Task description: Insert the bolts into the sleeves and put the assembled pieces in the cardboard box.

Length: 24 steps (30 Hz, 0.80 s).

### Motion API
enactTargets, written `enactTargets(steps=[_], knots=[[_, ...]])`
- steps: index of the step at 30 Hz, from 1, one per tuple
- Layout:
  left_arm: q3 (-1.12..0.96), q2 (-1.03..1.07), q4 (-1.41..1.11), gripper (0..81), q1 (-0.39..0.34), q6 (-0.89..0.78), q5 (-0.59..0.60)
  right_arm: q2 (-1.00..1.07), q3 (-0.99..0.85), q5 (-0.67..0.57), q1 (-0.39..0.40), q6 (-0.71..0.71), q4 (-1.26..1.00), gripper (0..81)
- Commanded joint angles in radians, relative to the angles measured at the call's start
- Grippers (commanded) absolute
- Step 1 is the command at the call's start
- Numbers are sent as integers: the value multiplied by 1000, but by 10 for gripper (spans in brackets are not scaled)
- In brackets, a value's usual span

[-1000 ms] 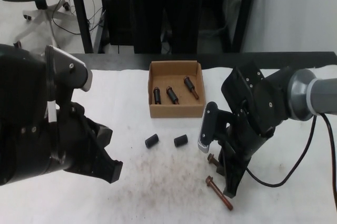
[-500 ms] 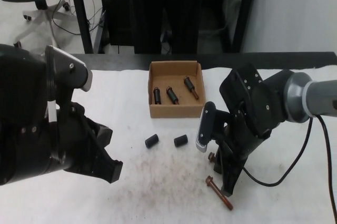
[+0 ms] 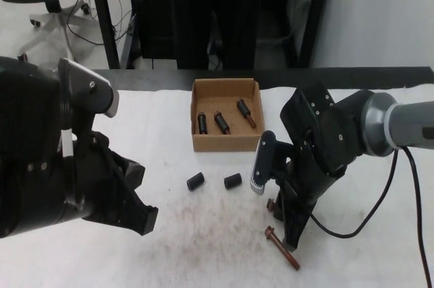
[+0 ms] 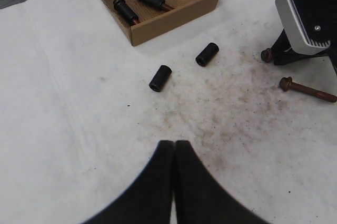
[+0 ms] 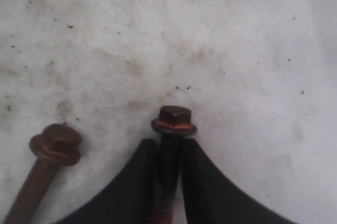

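The right gripper (image 5: 168, 143) is down at the white cloth (image 3: 156, 135), right of the middle of the bench. Its 2 fingers are clamped on the shank of a bolt (image 5: 173, 120). The bolt's hex head sticks out just past the fingertips, and I cannot tell whether it touches the cloth. A 2nd bolt (image 3: 282, 249) lies loose on the cloth just beside the gripper, on its near side. Its head is toward the held bolt and its shank slants away to the near right.

The left gripper (image 4: 174, 144) hangs over the near left part of the cloth. Its fingers are pressed together with nothing between them.

2 black sleeves lie on their sides on the cloth, between the 2 arms and just near of the cardboard box (image 3: 227, 143). The left sleeve (image 3: 196, 181) and the right sleeve (image 3: 233, 181) are close to each other but apart. Both are left of the bolts.

The box sits open at the far middle of the cloth. It holds 3 assembled pieces side by side: 1 at the left (image 3: 202, 123), 1 in the middle (image 3: 222, 122) and 1 at the far right (image 3: 246, 112). The cloth has brownish stains around the sleeves and bolts.
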Motion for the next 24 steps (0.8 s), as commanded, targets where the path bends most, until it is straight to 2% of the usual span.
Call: enactTargets(steps=[1,9,11,13,14,19,24], knots=[[-5,-3,-11,2,1,7,-2,17,-17,-6,0,0,-29,166],[-5,-3,-11,2,1,7,-2,17,-19,-6,0,0,-33,161],[-5,-3,-11,2,1,7,-2,17,-19,-6,0,0,-27,114],[-5,-3,-11,2,1,7,-2,17,-19,-4,0,0,-17,19],[-5,-3,-11,2,1,7,-2,17,-19,-3,0,8,-11,6],[-5,-3,-3,2,1,10,34,-25,-38,24,0,236,-10,9],[-5,1,-3,2,1,73,268,-163,-58,-84,-7,426,-12,9]])
